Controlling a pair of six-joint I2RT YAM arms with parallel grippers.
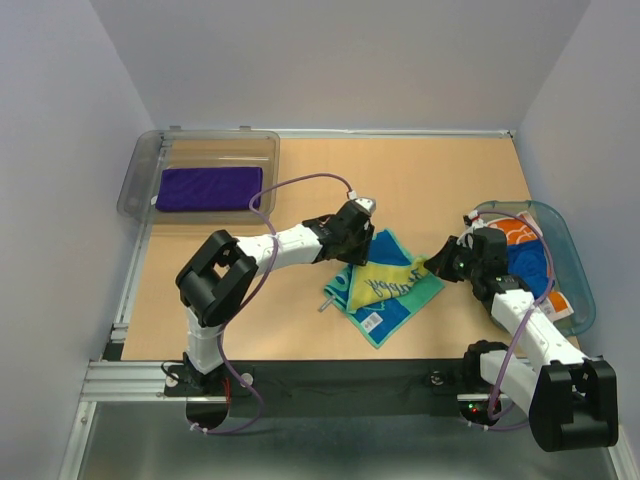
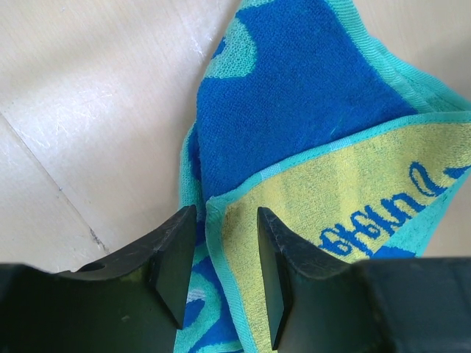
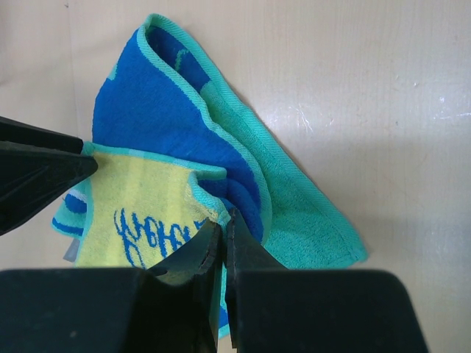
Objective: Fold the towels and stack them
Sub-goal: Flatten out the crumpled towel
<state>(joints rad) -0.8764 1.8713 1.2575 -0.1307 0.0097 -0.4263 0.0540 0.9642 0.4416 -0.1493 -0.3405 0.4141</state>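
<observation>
A teal and blue towel [image 1: 385,285] lies mid-table with one corner folded over, showing its yellow-green side with blue script. My right gripper [image 1: 432,265] is shut on that flap's right corner [image 3: 224,217] and holds it just above the table. My left gripper [image 1: 362,250] stands open at the flap's left corner; its jaws [image 2: 226,213] straddle the flap's teal hem without pinching it. The towel [image 2: 294,95] fills about half of the left wrist view. A folded purple towel [image 1: 208,188] lies in the clear bin [image 1: 140,180]. A blue towel [image 1: 525,262] and an orange-printed white one [image 1: 517,232] sit in the teal basket [image 1: 578,275].
The clear bin stands at the back left corner and the teal basket at the right edge, beside my right arm. A white label [image 1: 371,322] shows on the towel's near corner. Bare wooden tabletop [image 1: 250,320] lies to the left of the towel.
</observation>
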